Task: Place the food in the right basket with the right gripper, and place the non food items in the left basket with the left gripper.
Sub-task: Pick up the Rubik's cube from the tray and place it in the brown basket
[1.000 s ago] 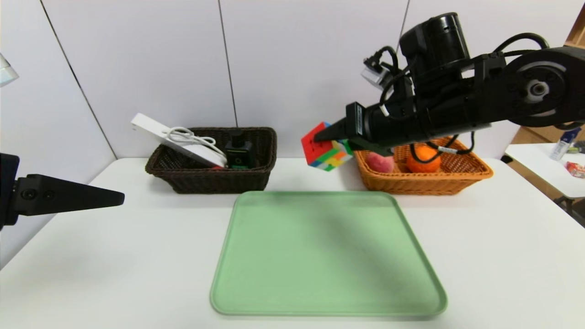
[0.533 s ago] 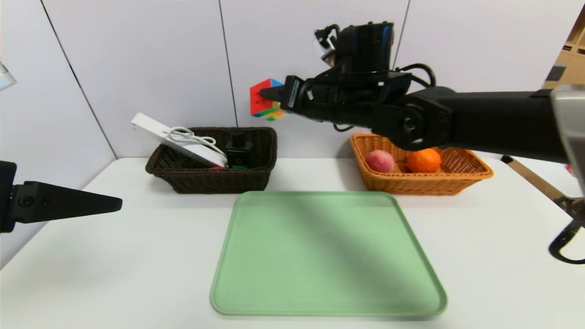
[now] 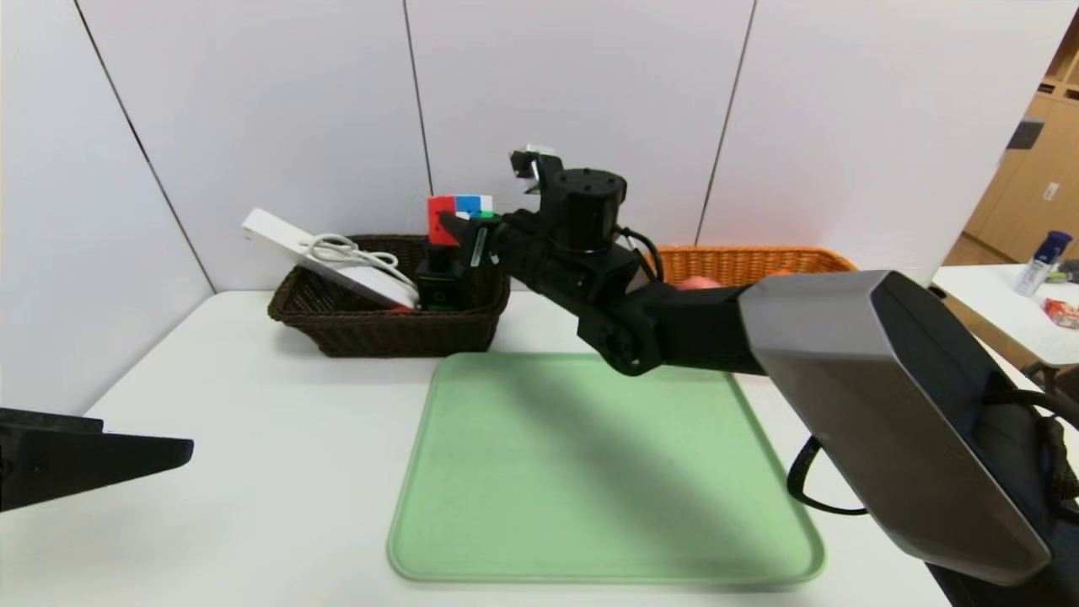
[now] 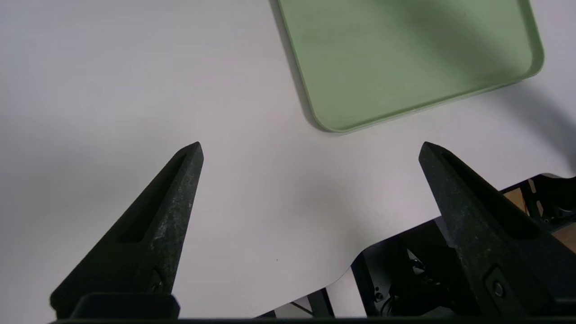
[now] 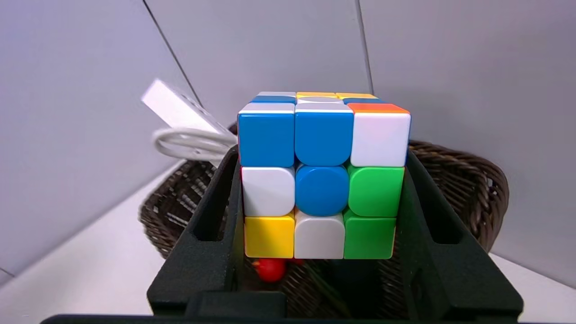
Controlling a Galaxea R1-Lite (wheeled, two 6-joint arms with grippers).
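Observation:
My right gripper point(image 3: 455, 226) is shut on a multicoloured puzzle cube point(image 3: 458, 212) and holds it above the right end of the dark brown left basket point(image 3: 371, 333). The right wrist view shows the cube point(image 5: 321, 175) clamped between the two black fingers point(image 5: 216, 211), with that basket point(image 5: 468, 189) below. The dark basket holds a white power strip with a cable point(image 3: 324, 253), a small black device point(image 3: 438, 282) and a small red item point(image 5: 270, 270). The orange right basket point(image 3: 742, 261) is mostly hidden behind my right arm. My left gripper point(image 4: 310, 150) is open and empty above the bare table at the front left.
An empty green tray point(image 3: 603, 468) lies in the middle of the white table point(image 3: 253, 421). The table's front edge with the robot base below shows in the left wrist view point(image 4: 351, 270). A side table with small items point(image 3: 1045, 295) stands at the far right.
My right arm has swung left with the cube, from beside the orange basket to above the dark basket. My left gripper has dropped a little lower and toward the table's front edge.

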